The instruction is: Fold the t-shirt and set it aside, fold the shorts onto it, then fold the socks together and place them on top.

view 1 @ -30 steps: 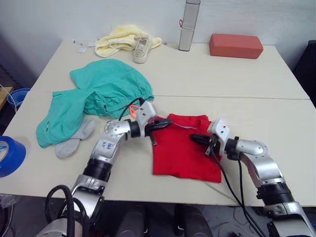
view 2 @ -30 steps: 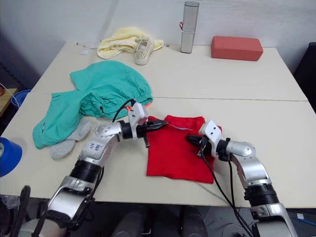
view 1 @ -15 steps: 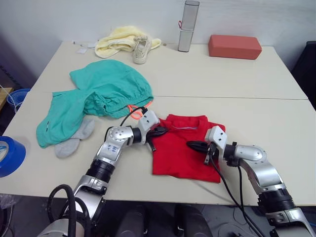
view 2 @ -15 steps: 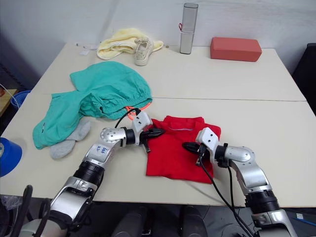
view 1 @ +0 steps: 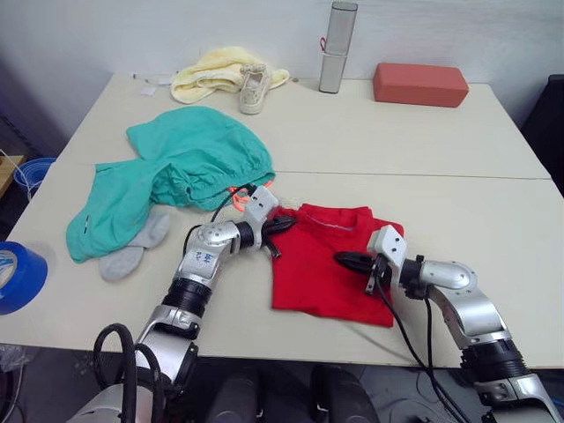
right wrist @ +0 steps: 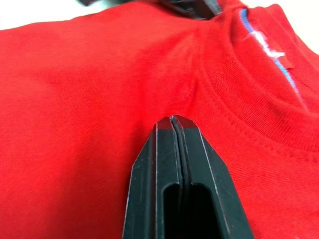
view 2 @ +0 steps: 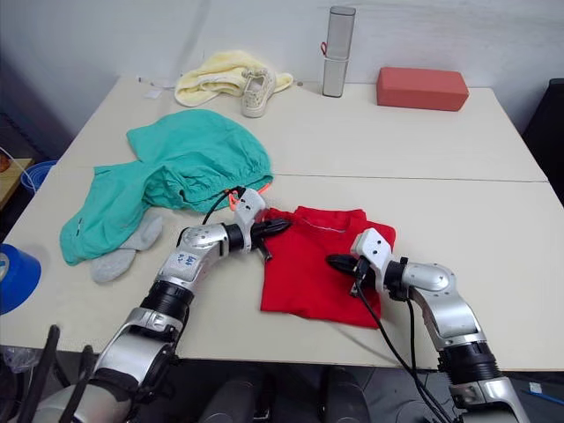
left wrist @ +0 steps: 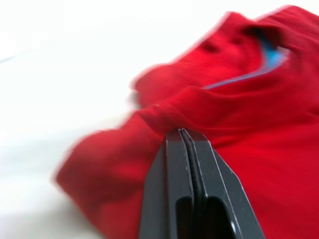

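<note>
The red t-shirt (view 1: 319,275) lies folded into a compact rectangle near the table's front edge, neck band toward the far side. My left gripper (view 1: 287,222) is shut, its tip resting on the shirt's far-left corner (left wrist: 164,107) with no cloth between the fingers. Also shut, my right gripper (view 1: 340,258) presses its tip on the shirt's middle, just below the collar (right wrist: 234,99). The teal shorts (view 1: 176,167) lie crumpled to the left, with the orange drawstring (view 1: 236,196) showing beside my left arm. The grey socks (view 1: 132,248) lie partly under the shorts' near edge.
At the table's far side are a pale yellow cloth (view 1: 210,76), a beige sneaker (view 1: 253,89), a clear container (view 1: 336,46) and a red block (view 1: 419,83). A blue tape roll (view 1: 16,278) sits at the left edge.
My right gripper has slid a little toward me over the shirt. My left gripper stayed shut at the shirt's far-left corner, moving lower.
</note>
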Controlling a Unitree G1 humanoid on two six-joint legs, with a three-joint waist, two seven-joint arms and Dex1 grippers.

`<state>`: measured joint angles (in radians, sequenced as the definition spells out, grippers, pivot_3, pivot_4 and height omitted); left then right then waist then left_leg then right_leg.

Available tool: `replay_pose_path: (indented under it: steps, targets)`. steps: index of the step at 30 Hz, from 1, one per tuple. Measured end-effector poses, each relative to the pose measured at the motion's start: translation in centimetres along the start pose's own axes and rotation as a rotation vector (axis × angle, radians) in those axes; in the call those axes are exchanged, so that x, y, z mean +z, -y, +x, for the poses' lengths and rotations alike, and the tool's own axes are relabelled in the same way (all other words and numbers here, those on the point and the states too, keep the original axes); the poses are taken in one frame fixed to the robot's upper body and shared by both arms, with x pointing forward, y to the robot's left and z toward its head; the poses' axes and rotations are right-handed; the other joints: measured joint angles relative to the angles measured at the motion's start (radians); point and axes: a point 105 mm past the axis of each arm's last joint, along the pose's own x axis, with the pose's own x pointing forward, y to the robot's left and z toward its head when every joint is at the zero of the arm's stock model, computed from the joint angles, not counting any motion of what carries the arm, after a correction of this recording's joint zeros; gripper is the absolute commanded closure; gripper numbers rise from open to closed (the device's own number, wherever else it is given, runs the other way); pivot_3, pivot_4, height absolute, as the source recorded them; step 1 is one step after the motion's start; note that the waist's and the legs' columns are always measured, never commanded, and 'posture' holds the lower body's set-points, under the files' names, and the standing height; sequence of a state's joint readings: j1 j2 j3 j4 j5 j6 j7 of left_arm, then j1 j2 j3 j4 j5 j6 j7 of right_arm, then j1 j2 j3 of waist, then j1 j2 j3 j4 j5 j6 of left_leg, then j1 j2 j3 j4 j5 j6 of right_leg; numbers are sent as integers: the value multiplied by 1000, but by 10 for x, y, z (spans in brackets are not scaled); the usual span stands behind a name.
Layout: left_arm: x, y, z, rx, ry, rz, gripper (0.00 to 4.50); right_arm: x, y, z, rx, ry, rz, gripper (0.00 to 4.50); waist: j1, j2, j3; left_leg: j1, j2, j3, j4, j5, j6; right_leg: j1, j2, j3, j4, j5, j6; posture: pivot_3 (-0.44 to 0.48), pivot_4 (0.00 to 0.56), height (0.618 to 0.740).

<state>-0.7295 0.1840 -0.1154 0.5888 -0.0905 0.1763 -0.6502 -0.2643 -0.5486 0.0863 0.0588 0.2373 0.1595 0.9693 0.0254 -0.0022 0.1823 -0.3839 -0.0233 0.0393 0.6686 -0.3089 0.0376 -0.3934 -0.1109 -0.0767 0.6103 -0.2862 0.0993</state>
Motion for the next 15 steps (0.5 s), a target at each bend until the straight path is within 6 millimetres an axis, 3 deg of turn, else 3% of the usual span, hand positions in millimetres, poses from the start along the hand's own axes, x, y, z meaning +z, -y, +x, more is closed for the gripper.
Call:
replay_pose_path:
  steps: [7,10,15]
  targets:
    - [5,-18,8,112,52,-31,4470,0,-2,-1,1,0,15,4500,0,0,0,0,0,0,0,0,0,0,0,-2,0,0,0,0,150,740]
    - [7,-17,8,107,84,-10,4470,1,-2,0,-6,18,35,4500,-1,-1,0,-1,0,0,0,0,0,-1,0,-3,0,0,0,0,150,740]
    - [27,-4,-12,-7,201,79,4470,17,5,-3,-21,124,92,4500,-5,0,0,-2,0,1,0,0,-1,-2,0,-2,0,0,0,0,150,740]
